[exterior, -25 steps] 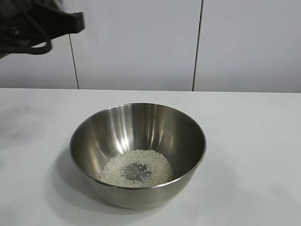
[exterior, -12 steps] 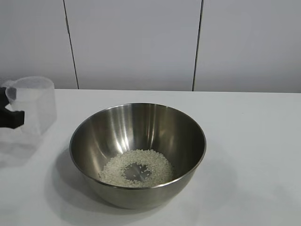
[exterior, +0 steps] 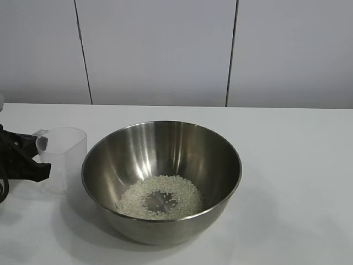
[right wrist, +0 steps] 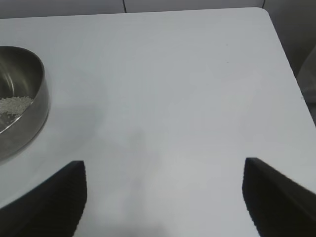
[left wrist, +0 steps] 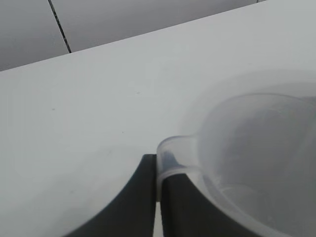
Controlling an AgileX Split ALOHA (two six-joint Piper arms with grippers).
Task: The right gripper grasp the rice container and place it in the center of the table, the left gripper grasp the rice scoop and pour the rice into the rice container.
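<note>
Steel bowl: the rice container (exterior: 161, 179) is sitting about mid-table (exterior: 298, 165), a shallow ring of rice (exterior: 160, 197) already lying in its bottom — the placing looks done.
Scoop: the rice scoop (exterior: 62, 157) is being brought down upright just beside the bowl's left rim; a second ago it was only faintly in view, half a second ago it was higher and farther left.
Left gripper (exterior: 39, 165): its fingers are being kept pinched tight on the scoop's lip tab (left wrist: 173, 158).
Scoop contents: apparently empty, though the clear plastic makes that hard to judge.
Meaning: the pour is probably finished and the scoop is being set down.
Right gripper (right wrist: 165, 197): being held wide apart, nothing in it, parked away from the bowl.
</note>
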